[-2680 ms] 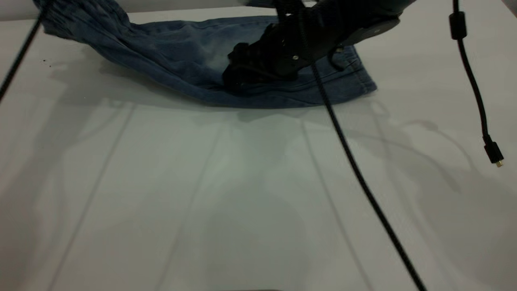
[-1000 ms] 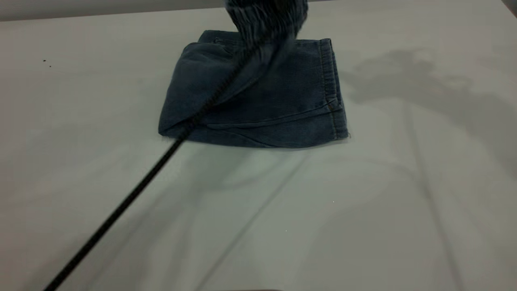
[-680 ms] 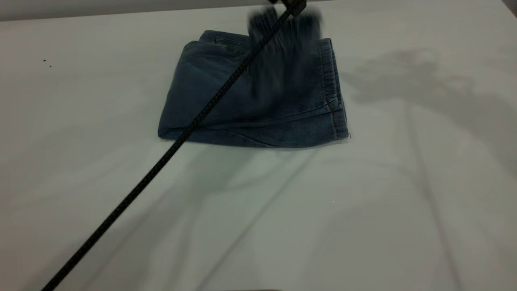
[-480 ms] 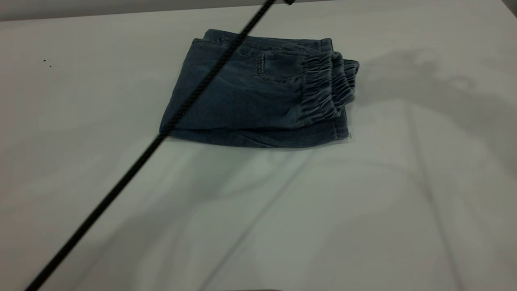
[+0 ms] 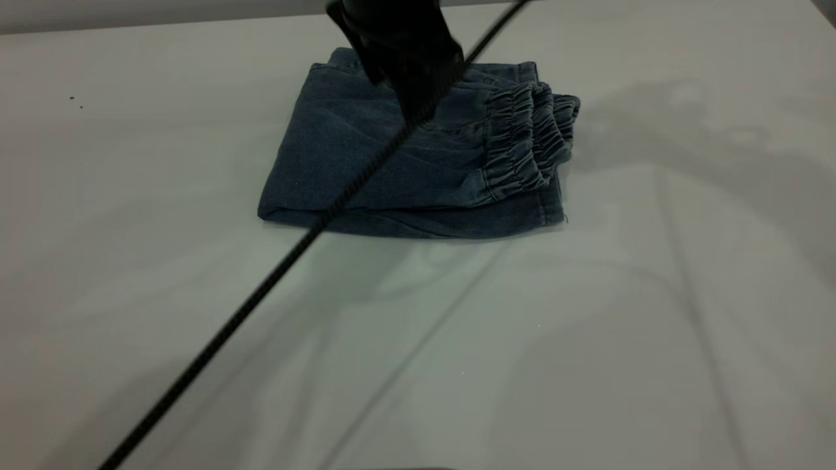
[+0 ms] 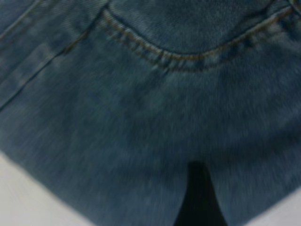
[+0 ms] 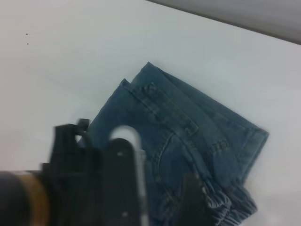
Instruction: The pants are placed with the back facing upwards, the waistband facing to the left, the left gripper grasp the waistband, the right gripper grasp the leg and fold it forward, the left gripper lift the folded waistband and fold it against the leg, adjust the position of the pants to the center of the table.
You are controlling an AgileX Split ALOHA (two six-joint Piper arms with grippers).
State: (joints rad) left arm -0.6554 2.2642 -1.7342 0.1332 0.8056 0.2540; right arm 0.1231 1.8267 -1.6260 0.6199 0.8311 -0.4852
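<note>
While the pants lay folded into a compact block toward the far side of the table, my left end effector hung low over their middle, its cable trailing toward the near left; whether its fingers were released or clenched I could not tell. Further right, the waistband rested on top, over the leg hem. My right end effector showed nowhere. Both folds looked done, I judged; next came nudging the bundle toward the table's center without disturbing the layers.
</note>
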